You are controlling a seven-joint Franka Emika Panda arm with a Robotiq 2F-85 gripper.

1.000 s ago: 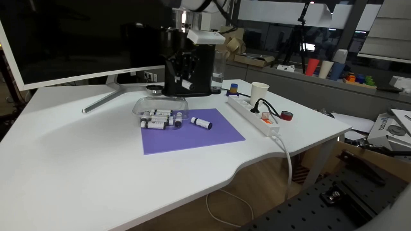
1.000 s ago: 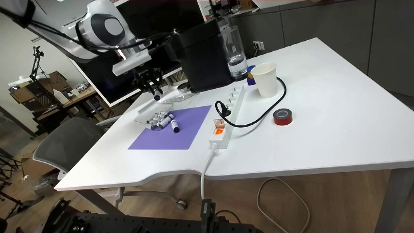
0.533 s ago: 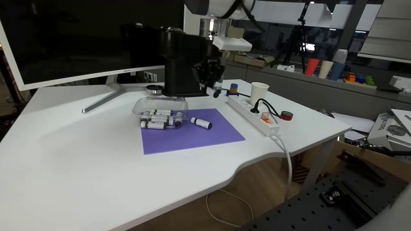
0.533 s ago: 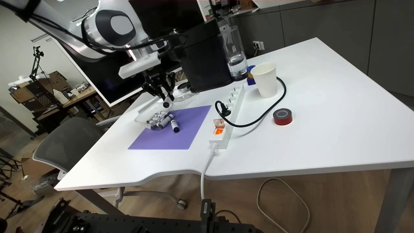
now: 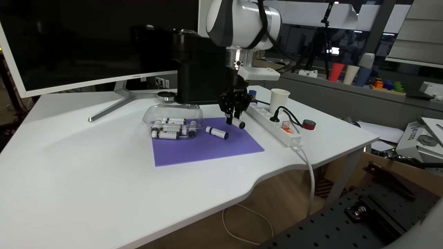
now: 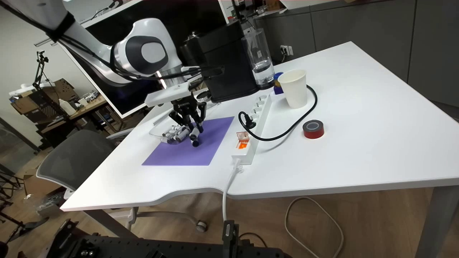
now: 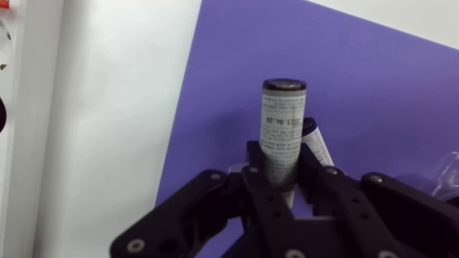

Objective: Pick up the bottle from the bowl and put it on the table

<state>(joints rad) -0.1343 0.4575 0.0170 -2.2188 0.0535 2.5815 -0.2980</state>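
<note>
My gripper [image 5: 234,119] is shut on a small dark bottle with a white label [image 5: 238,122]. In the wrist view the bottle [image 7: 283,122] sits between the two fingers [image 7: 280,154], its dark base pointing outward. It is held tilted, low over the purple mat. The bowl [image 5: 173,111] is a clear plastic dish at the mat's far left corner, with several similar bottles in it. The white table [image 5: 86,180] lies under everything. In an exterior view the held bottle [image 6: 194,134] partly hides a loose bottle on the mat.
That loose bottle [image 5: 217,132] lies on the purple mat [image 5: 207,152], close beside the held one. A white power strip [image 5: 273,126] with a black plug runs right of the mat. A paper cup [image 5: 279,99], red tape roll [image 5: 309,124] and black machine [image 5: 202,69] stand around.
In an exterior view my gripper and the held bottle have moved right, then down close to the mat. The bowl and the loose bottle have not moved.
</note>
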